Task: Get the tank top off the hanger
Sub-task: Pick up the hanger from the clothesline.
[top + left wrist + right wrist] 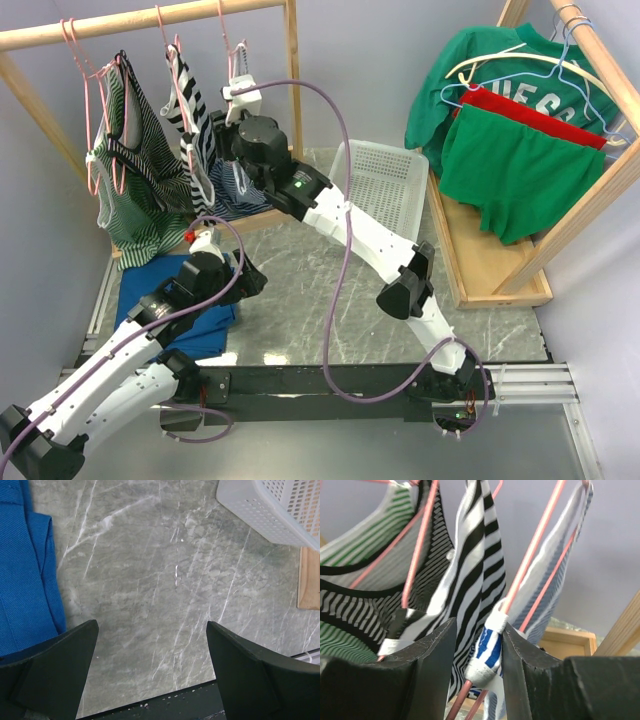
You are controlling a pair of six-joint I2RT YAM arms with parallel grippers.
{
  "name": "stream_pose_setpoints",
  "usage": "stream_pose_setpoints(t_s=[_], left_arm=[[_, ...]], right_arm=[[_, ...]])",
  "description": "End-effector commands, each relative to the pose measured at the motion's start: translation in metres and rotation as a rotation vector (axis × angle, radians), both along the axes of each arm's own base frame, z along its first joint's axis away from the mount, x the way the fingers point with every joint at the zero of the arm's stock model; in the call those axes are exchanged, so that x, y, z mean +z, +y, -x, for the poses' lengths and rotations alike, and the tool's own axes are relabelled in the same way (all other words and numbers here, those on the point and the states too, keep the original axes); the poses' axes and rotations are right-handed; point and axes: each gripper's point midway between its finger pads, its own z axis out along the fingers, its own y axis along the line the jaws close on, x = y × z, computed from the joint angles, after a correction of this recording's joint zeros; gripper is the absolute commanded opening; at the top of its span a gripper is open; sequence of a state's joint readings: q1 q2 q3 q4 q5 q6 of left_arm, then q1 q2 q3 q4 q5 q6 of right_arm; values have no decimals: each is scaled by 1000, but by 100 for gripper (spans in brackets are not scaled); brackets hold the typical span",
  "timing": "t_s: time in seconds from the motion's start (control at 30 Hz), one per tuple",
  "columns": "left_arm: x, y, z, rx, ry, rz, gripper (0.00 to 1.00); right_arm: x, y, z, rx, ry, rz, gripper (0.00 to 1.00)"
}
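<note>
Up by the upper-left rack, right gripper (477, 630) is clamped on the blue-striped tank top (490, 651) and its pink hanger (534, 545), with the black-and-white top (480, 555) crowding it. Left gripper (151, 630) is wide open.

— How many wooden clothes racks (150, 20) are counted?
— Two: one at ten o'clock, one at two o'clock.
— What is counted on the ten o'clock rack?
— Three pink wire hangers (533, 545) and three tops: one green-and-black striped tank top (140, 190), one black-and-white striped tank top (480, 555), one blue-and-white striped tank top (487, 652).
— And at two o'clock?
— Three garments: one green sweatshirt (470, 70), one red garment (540, 118), one green garment (510, 170). One cream hanger (487, 60) and at least one pale blue wire hanger (574, 38) are made out.
— Elsewhere?
— One white perforated plastic basket (385, 175) at one o'clock, one folded blue cloth (150, 275) at eight o'clock, two white-and-black robot arms (350, 225) at six o'clock.
</note>
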State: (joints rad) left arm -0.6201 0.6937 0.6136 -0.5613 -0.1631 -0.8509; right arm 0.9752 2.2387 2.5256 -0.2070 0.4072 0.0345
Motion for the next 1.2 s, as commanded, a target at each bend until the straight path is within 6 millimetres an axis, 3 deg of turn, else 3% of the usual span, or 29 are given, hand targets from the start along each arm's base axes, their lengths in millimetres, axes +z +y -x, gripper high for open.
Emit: stream_pose_setpoints(t_s=[0.0, 0.2, 0.37, 0.53, 0.77, 0.87, 1.03, 1.17], left_arm=[[24, -2, -11, 14, -65, 23, 96], [23, -1, -11, 18, -68, 20, 96], [25, -2, -14, 20, -72, 23, 96], [28, -2, -15, 19, -78, 18, 96], [36, 5, -14, 52, -105, 26, 96], [40, 9, -13, 62, -109, 18, 96], [50, 13, -12, 73, -119, 10, 96], [64, 15, -13, 77, -140, 9, 96]], right_arm=[[96, -29, 29, 65, -141, -144, 0], [113, -34, 32, 101, -201, -125, 0], [116, -42, 25, 91, -210, -115, 0], [125, -53, 35, 95, -206, -118, 0], [136, -69, 64, 128, -179, -91, 0], [125, -75, 75, 131, -135, -53, 0], [127, -99, 108, 147, -91, -20, 0], [115, -121, 150, 221, -51, 13, 0]])
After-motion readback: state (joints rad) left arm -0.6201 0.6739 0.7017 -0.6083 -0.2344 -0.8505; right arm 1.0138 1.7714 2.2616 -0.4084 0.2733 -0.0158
